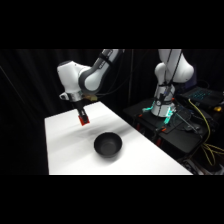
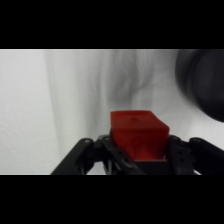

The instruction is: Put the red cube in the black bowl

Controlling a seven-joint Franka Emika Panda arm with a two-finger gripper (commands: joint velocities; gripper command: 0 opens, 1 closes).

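Pincer (image 1: 83,120) grasping red cube (image 2: 138,134) hangs over white table (image 1: 65,145) near black bowl (image 1: 108,145), dark curtains behind.

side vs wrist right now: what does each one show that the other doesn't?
Side view only: most of the arm reaching over the white table, its base at upper right, the full round black bowl sitting apart from the gripper, and the cube lifted off the table.

Wrist view only: the red cube close up, seated between the black linkage, with its top face visible; the bowl appears only as a dark edge at upper right.

Both: the gripper shut on the red cube, the cube not yet in the bowl, the white tabletop.
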